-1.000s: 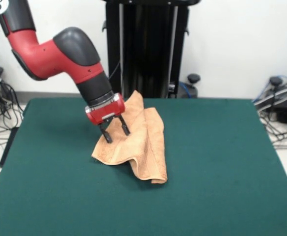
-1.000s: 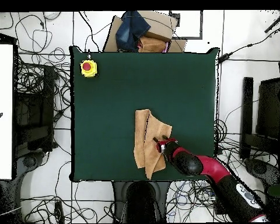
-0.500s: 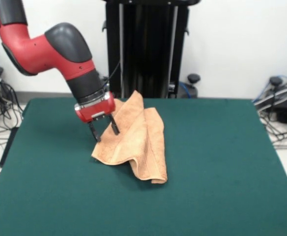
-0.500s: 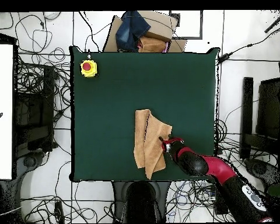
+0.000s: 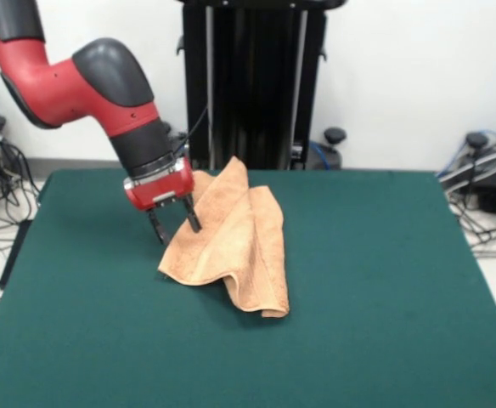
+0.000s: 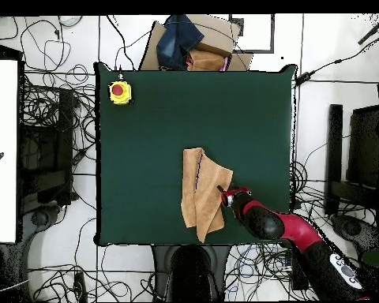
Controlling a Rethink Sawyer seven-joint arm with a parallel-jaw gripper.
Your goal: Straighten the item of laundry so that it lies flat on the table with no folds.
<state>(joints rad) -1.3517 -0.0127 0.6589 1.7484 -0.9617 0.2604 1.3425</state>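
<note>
The item of laundry (image 5: 231, 242), an orange-tan towel, lies crumpled and folded over itself on the green table (image 5: 384, 280); one corner stands up toward the far edge. From overhead the towel (image 6: 200, 193) is a narrow folded strip near the table's (image 6: 145, 134) lower middle. My gripper (image 5: 175, 226) hangs open just off the towel's left edge, fingers apart and nothing between them. Overhead, the gripper (image 6: 223, 195) sits by the towel's right edge.
A yellow box with a red button (image 6: 119, 91) sits on a table corner. A cardboard box with dark cloth (image 6: 194, 46) lies beyond the table's top edge. Cables cover the floor around the table.
My gripper has drawn back off the towel toward its edge, to the left in the front view. The towel has not moved.
</note>
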